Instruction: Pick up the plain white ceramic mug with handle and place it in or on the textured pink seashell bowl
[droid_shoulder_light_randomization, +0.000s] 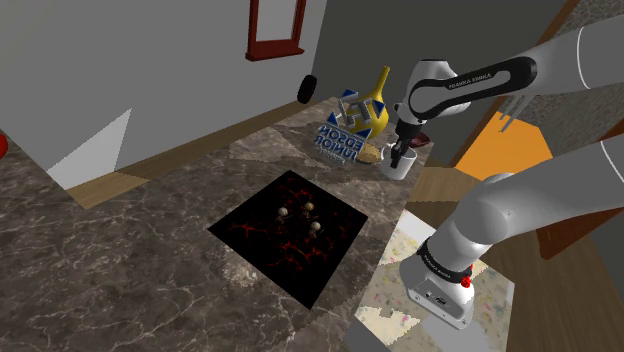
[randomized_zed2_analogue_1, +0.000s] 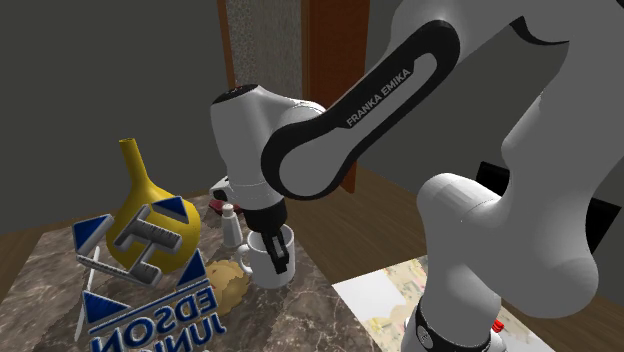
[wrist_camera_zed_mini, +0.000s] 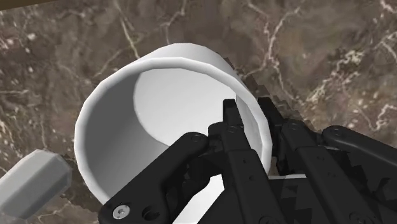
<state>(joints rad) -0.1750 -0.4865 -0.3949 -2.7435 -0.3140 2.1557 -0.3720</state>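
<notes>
The counter (droid_shoulder_light_randomization: 130, 260) is carrying everything, and the white arm (randomized_zed2_analogue_1: 350, 110) is reaching down over its far corner, where the task is sitting at the grasp stage. The white mug (randomized_zed2_analogue_1: 264, 266) is standing upright near the counter's edge and, as far as I can judge, is not yet lifted. The hand (wrist_camera_zed_mini: 249, 118) is clenching on the mug's wall, one finger inside the rim and the other outside. The lift, the carry and the placing are all still waiting. A reddish-pink shape (droid_shoulder_light_randomization: 421, 143) is peeking out just behind the hand in the shoulder view; it is probably the shell bowl, though the arm is hiding most of it. Around the mug, a black panel with red veining (droid_shoulder_light_randomization: 290, 235) is lying in the middle of the counter, well apart. A printed box (randomized_zed2_analogue_1: 150, 315) and a yellow long-necked vase (randomized_zed2_analogue_1: 140, 200) are standing close beside the mug, a tan lumpy object (randomized_zed2_analogue_1: 225, 283) is lying just next to its handle, and a small white bottle (randomized_zed2_analogue_1: 231, 228) is standing right behind it, crowding any sideways move.
</notes>
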